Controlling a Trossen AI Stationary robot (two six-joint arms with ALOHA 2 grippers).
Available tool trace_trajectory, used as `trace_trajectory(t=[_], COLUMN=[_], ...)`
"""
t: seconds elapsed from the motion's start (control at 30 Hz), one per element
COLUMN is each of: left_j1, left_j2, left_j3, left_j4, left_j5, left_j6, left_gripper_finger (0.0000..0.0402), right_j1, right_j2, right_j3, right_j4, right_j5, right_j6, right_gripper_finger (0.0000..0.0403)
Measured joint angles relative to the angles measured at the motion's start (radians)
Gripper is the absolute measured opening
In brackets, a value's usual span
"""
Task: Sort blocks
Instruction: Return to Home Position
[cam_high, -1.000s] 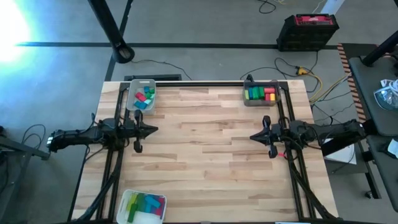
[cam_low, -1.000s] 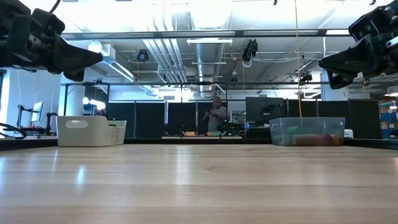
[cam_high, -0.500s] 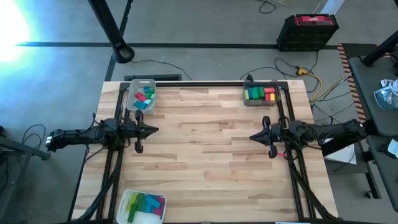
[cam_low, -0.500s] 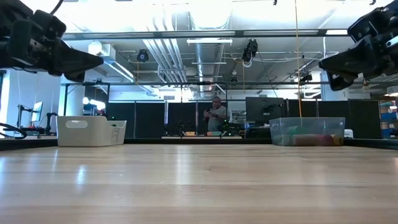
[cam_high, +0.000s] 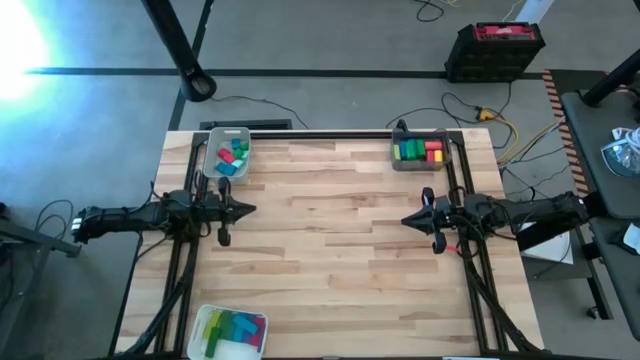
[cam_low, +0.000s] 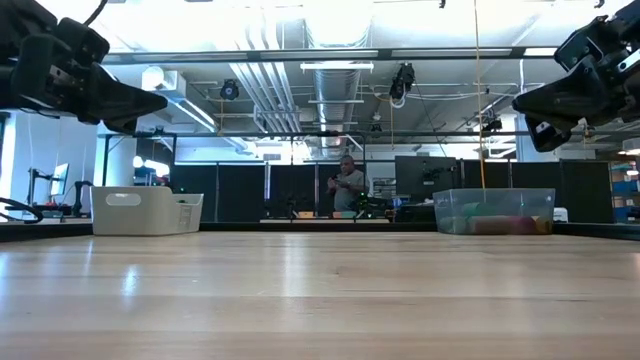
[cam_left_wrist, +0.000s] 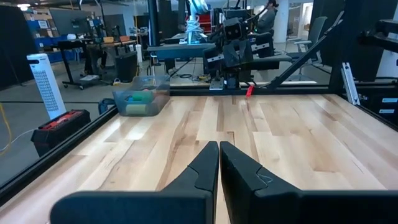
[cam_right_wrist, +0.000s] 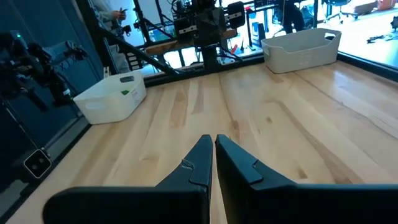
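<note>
Toward the left edge of the surface (cam_high: 330, 240) the left tool (cam_high: 245, 209) hangs clenched and empty, as its wrist view shows. The blocks (cam_high: 231, 156) lie in the far left tray (cam_high: 210, 150), the near left corner tray (cam_high: 252, 348), which the low view misses, and the far right tray (cam_high: 420, 166). Toward the right edge the right tool (cam_high: 408, 219) is clenched too.

My pale wooden table (cam_high: 330, 235) bears three plastic bins: white far-left bin (cam_high: 210, 160), white near-left bin (cam_high: 245, 347), clear far-right bin (cam_high: 420, 166).
</note>
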Motion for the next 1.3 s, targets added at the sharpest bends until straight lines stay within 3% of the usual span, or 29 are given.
trace_trajectory(t=[1.3], left_j1=[0.000], left_j2=[0.015], left_j3=[0.003], left_j4=[0.010], left_j5=[0.002], left_j6=[0.000], left_gripper_finger=[0.0000], right_j1=[0.000], right_j2=[0.000], right_j3=[0.000], right_j4=[-0.002], right_j5=[0.001], right_j6=[0.000], right_gripper_finger=[0.0013])
